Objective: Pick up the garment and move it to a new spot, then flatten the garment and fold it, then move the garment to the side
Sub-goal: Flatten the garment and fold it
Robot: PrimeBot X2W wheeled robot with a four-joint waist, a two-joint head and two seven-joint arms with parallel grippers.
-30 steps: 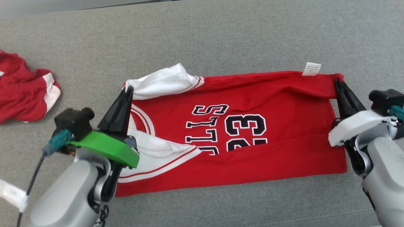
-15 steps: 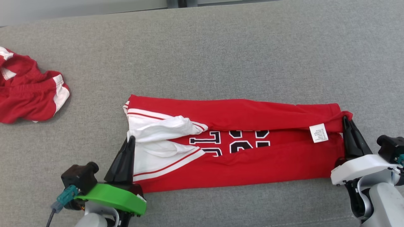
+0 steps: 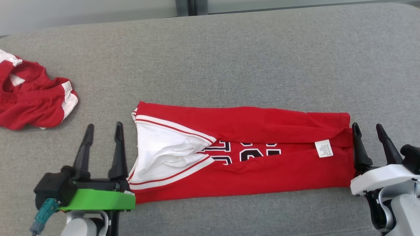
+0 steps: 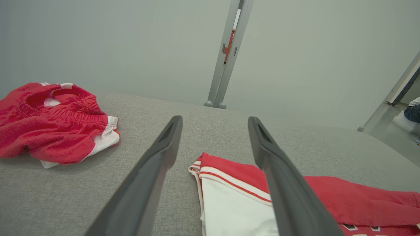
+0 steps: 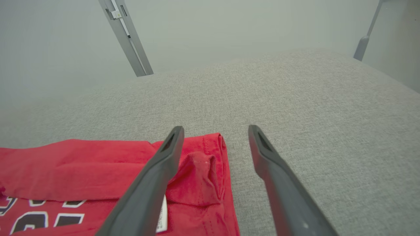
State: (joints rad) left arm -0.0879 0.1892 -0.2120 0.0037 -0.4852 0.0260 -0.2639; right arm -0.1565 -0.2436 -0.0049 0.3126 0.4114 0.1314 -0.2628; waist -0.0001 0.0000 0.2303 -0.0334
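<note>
Looking down through the head camera, I see the grey fabric surface running across the whole view. The garment, a red jersey with black-and-white lettering, lies on it near the middle, folded lengthwise into a long band from left to right. Its far edge is laid over toward me, so the lettering is half covered. A pair of red shorts with white trim sits crumpled at the far left, well apart from the garment. A white panel edged in red shows at the garment's left end. My left hand sits just beside that end, fingers spread and empty. My right hand sits just beside the other end, fingers likewise apart, gripping nothing. A small white label lies on the garment near its right end.
</note>
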